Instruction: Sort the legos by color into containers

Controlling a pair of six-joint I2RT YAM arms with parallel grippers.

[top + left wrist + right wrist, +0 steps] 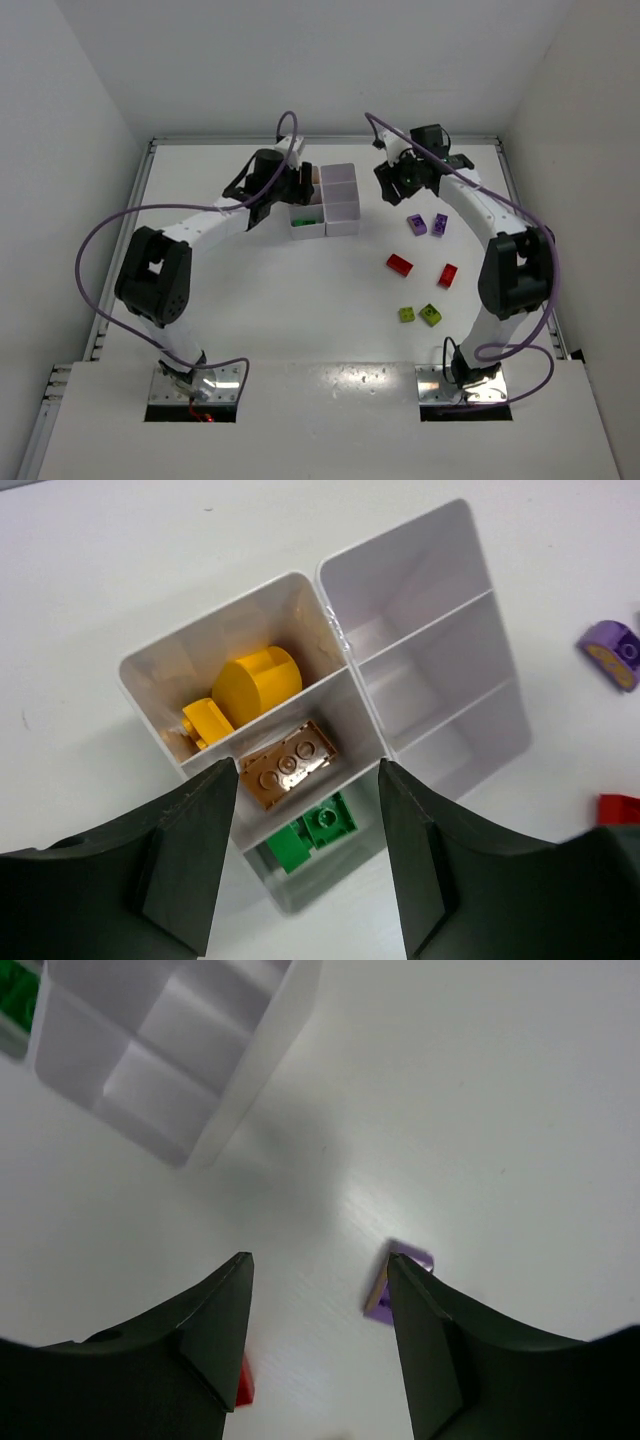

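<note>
White desk boxed in by white walls. Nearest the arm bases lie two lime legos [430, 314], then two red legos [399, 264], then two purple legos [417, 225], all loose. Right pincer [318, 1260] hangs near the purple pair, jaws apart and empty. One purple brick sits well below the fingers, not between the jaws, so closing now wouldn't touch it. Further off, left pincer [308, 775] hovers, jaws apart and empty, over the white tray [440, 540], whose left column holds green, orange-brown and yellow pieces. Its fingers are well above the thin dividers, clear of the tray.
</note>
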